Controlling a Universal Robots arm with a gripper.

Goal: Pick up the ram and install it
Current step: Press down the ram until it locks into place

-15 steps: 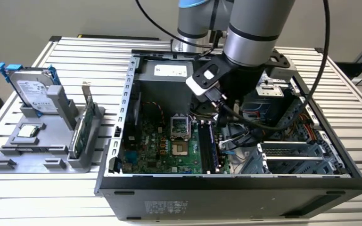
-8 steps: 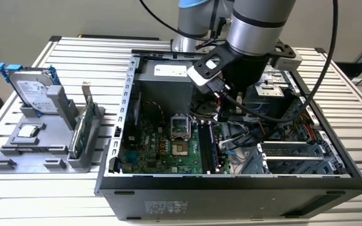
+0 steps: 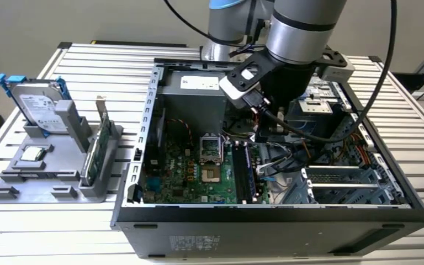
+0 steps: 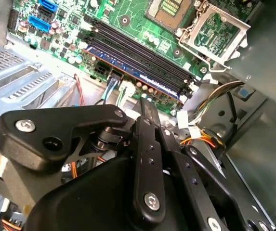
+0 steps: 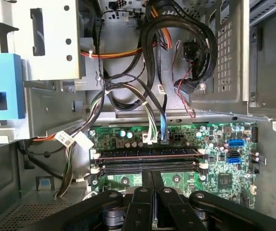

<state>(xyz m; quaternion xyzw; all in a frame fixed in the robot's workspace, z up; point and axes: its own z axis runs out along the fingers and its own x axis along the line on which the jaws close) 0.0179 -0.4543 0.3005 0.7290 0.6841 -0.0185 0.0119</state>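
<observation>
The ram [image 4: 138, 69] is a thin blue stick lying along one of the motherboard's memory slots, between white end latches. In the first wrist view the ram [image 5: 147, 154] is the slot row closest to the cable bundle. In the exterior view the ram [image 3: 243, 170] runs beside the green motherboard [image 3: 190, 176] inside the open computer case. My gripper [image 5: 152, 174] hangs above the slots, apart from the ram. Its black fingers [image 4: 147, 120] are shut together with nothing between them.
Loose cables [image 5: 147, 110] hang just past the memory slots. A metal drive cage [image 3: 344, 185] fills the case on the exterior view's right. Outside the case, a grey stand [image 3: 50, 176] holds a silver hard drive [image 3: 39, 107] and a green card [image 3: 97, 149].
</observation>
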